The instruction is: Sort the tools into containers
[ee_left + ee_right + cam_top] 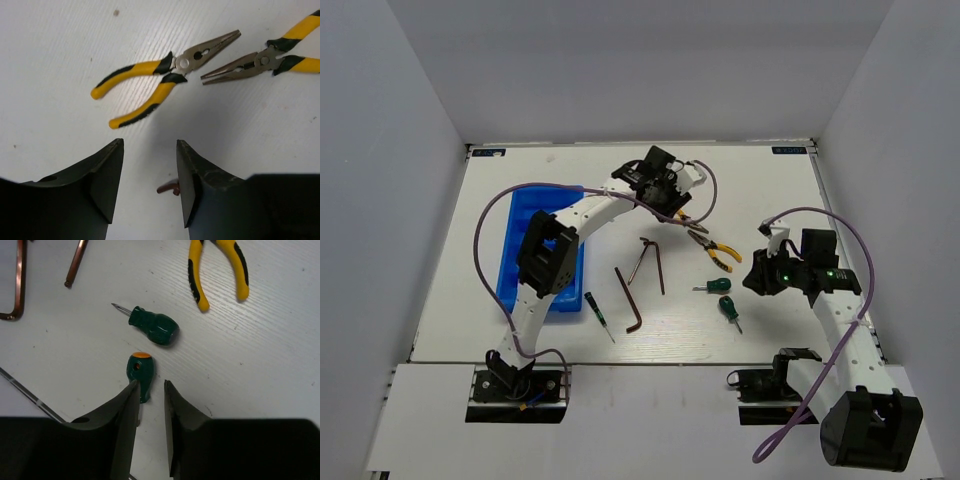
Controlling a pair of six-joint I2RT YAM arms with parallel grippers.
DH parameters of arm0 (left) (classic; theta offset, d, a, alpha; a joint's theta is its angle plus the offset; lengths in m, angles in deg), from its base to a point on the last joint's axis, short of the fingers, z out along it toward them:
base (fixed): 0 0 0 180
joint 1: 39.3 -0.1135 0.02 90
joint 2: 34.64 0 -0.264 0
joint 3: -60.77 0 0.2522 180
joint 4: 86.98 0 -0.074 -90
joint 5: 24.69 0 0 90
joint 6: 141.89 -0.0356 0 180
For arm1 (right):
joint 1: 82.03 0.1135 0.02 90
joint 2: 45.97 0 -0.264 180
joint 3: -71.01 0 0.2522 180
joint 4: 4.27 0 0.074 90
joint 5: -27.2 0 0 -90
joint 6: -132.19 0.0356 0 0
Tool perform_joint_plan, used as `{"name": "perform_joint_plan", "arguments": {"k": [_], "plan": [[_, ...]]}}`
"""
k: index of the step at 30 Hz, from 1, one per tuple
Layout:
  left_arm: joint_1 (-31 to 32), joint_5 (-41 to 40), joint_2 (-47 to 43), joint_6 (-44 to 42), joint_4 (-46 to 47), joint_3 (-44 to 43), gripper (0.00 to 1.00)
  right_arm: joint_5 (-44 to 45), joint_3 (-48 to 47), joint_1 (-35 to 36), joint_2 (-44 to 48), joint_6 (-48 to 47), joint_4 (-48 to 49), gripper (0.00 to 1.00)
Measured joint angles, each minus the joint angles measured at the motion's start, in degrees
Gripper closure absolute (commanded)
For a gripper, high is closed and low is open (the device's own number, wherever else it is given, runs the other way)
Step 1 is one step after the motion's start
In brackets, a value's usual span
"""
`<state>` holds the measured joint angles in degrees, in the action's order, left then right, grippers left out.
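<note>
Two yellow-handled pliers [150,82] [265,57] lie nose to nose on the white table, just beyond my left gripper [149,150], which hangs open and empty above the table. A brown hex key tip [167,188] peeks out by its right finger. My right gripper [150,385] is narrowly open with nothing between its fingers. One stubby green screwdriver [141,372] lies at its left fingertip, partly hidden by it, and another [155,327] lies just beyond. The blue tray [542,255] sits at the left. Three hex keys [655,262] [628,298] and a thin green screwdriver [597,312] lie mid-table.
My left arm [590,210] arches over the tray's far end toward the back centre. Purple cables loop off both arms. Grey walls close in the table on three sides. My right arm's base [755,385] stands at the near right.
</note>
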<state>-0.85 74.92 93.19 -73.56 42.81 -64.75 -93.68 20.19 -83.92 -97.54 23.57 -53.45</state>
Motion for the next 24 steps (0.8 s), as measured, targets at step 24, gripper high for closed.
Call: {"name": "perform_joint_plan", "arguments": {"k": [24], "plan": [[2.78,-2.89,12.13,-10.60,2.99,-7.93,0.35,-4.26,-0.76,-0.02,-0.04,-1.53,-2.19,0.70]]}}
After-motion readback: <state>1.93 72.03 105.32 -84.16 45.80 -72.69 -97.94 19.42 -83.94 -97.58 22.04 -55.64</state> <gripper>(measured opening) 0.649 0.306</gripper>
